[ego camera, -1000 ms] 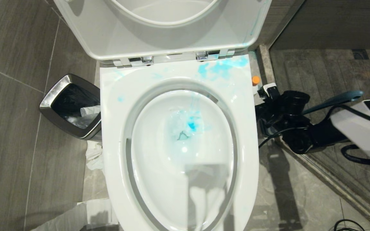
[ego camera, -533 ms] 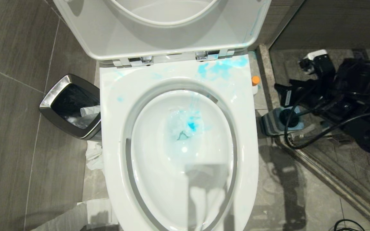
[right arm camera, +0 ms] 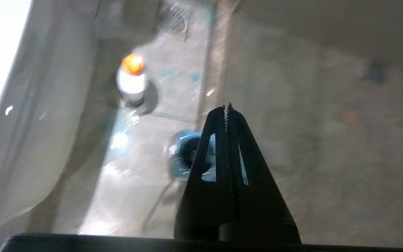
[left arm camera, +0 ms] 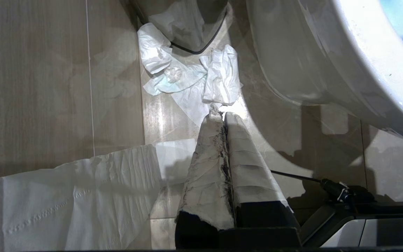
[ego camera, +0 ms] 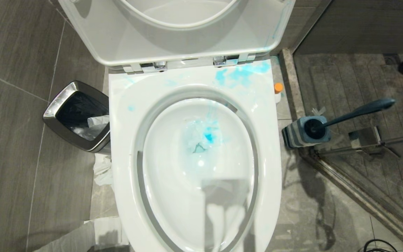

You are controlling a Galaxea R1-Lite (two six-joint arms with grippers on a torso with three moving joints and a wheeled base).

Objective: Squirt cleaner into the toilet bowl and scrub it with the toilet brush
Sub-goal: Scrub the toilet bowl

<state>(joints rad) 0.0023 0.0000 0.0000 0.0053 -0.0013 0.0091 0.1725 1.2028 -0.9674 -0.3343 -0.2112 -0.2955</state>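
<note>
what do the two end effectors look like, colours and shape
The left end effector has two long tapered fingers wrapped in grubby white tape on a black base, with a thin black cable beside it. The right end effector is plain black, its tapered fingers with cut-out windows and toothed inner edges.

Left tool point(left arm camera: 222, 115) white-taped, right tool point(right arm camera: 226, 106) blk, serrated.

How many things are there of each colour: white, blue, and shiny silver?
White: at least 3, the toilet bowl, the papers on the floor and the cleaner bottle with its orange cap
Blue: 2, the toilet brush and its holder
Shiny silver: at least 2, the waste bin and the metal fitting beside the brush holder
Total: at least 7
</note>
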